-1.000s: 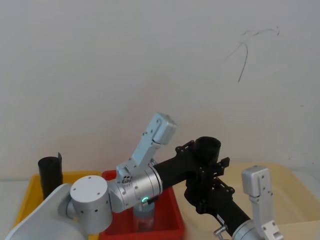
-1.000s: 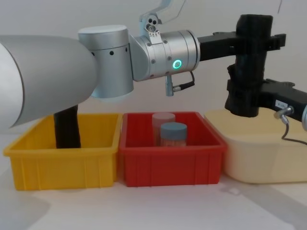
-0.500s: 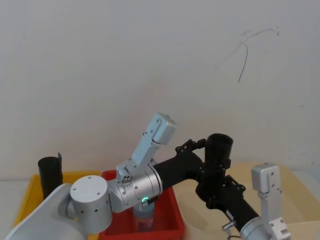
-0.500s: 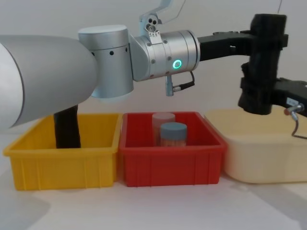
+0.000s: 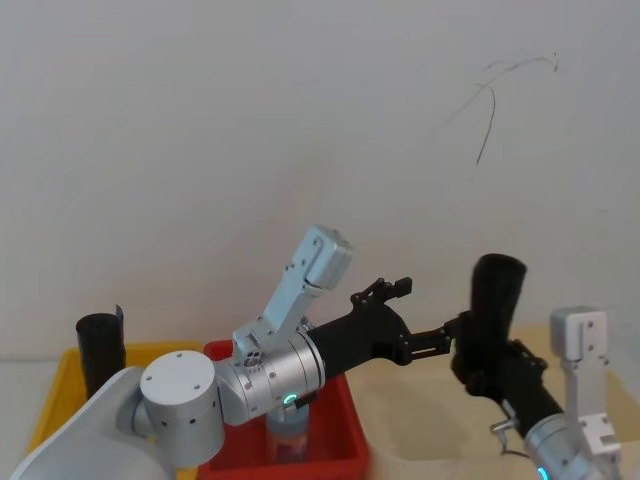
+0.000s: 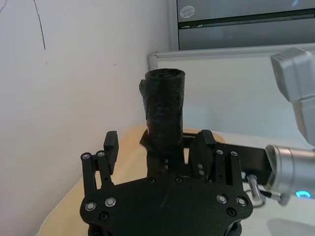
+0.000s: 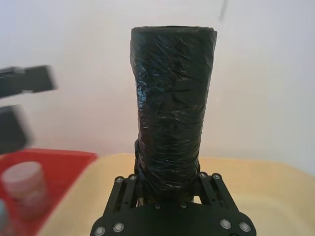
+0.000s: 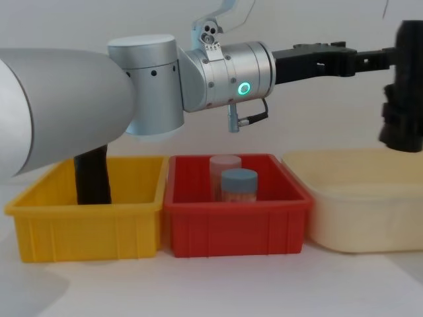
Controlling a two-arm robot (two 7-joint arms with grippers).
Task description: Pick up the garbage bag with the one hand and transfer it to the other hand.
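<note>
Right end effector (image 5: pixel 480 362): garbage bag (image 5: pixel 493 295) upright.

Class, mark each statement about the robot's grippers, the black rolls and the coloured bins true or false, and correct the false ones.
1. The black matte roll of garbage bags is gripped by the right gripper. True.
2. The left gripper is shut on that roll. False: its fingers are spread open and clear of the roll.
3. A pale-lidded jar and a blue-lidded jar stand in the red plastic bin. True.
4. The yellow plastic bin holds a jar. False: a second black roll stands in it.
5. The gripped roll lies on its side. False: it is held upright in the air.
</note>
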